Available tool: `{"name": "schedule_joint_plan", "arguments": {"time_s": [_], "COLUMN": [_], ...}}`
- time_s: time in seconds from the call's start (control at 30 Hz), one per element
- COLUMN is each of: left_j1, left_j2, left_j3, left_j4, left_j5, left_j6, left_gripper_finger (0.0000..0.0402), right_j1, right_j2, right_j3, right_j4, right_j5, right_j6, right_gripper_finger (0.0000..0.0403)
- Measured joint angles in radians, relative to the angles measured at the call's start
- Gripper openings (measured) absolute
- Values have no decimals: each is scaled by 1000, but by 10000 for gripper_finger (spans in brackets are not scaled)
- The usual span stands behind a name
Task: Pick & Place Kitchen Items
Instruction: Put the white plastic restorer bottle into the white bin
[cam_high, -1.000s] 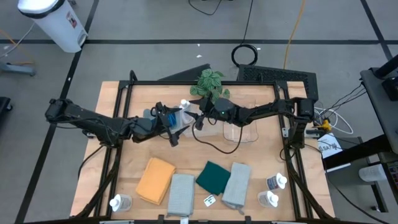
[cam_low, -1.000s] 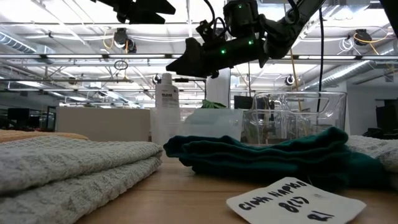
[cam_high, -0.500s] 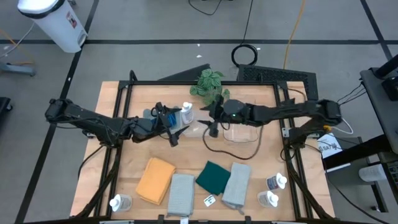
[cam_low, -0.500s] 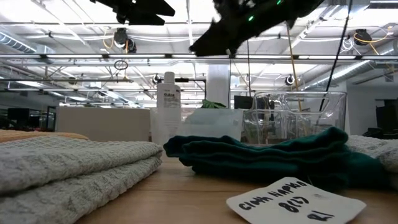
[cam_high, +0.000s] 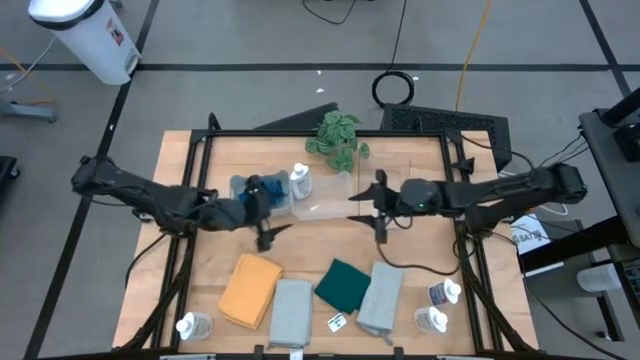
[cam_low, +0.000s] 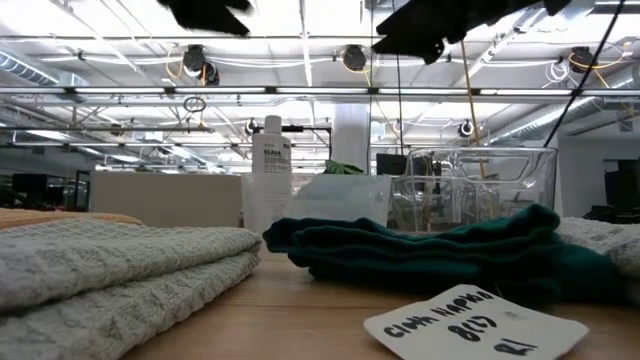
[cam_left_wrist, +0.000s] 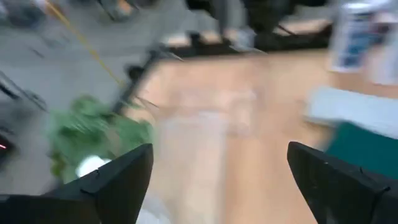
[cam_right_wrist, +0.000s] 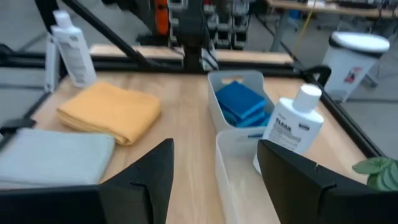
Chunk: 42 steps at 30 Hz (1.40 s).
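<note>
A white squeeze bottle (cam_high: 299, 182) stands upright at the left end of a clear bin (cam_high: 322, 203); it also shows in the right wrist view (cam_right_wrist: 291, 127). Blue sponges (cam_right_wrist: 241, 102) lie in a small bin (cam_high: 243, 187). Orange (cam_high: 249, 288), pale grey (cam_high: 290, 310), dark green (cam_high: 345, 283) and grey-blue (cam_high: 380, 296) cloths lie along the near side. My left gripper (cam_high: 268, 236) is open and empty above the table, just near of the sponge bin. My right gripper (cam_high: 364, 214) is open and empty, right of the clear bin.
A leafy plant (cam_high: 335, 138) stands at the far edge. Three more white bottles lie at the near corners: one at the left (cam_high: 193, 325) and two at the right (cam_high: 445, 292) (cam_high: 432, 319). A paper label (cam_low: 470, 320) lies near the green cloth. Bare wood shows between the bins and the cloths.
My right gripper has drawn back from over the white bottle toward the table's right edge and a little nearer. The bottle stays standing at the clear bin. My left gripper has moved from beside the sponge bin toward the table's near edge.
</note>
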Motion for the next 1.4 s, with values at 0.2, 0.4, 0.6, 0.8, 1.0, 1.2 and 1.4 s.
{"name": "schedule_joint_plan", "arguments": {"time_s": [0.2,0.4,0.6,0.8,1.0,1.2,1.4], "left_j1": [-142,-291,-414,-566,-714,-789,-804], "left_j2": [105,219,270,280,284,326,389], "left_j3": [372,515,516,517,517,517,517], "left_j4": [-704,-1006,-1078,-1032,-972,-986,-987], "left_j5": [320,633,824,821,761,744,715], "left_j6": [-474,-899,-1355,-1778,-2165,-2315,-2291], "left_gripper_finger": [356,341,308,276,262,271,277], "right_j1": [13,13,13,13,13,12,12], "right_j2": [-86,-113,-118,-118,-118,-118,-118], "right_j3": [-76,-113,-116,-116,-116,-116,-116], "right_j4": [121,191,214,268,273,300,314], "right_j5": [-2,-4,-6,-9,-9,-10,-10], "right_j6": [1,0,-52,-108,-144,-174,-183], "right_gripper_finger": [203,203,203,203,203,203,203]}}
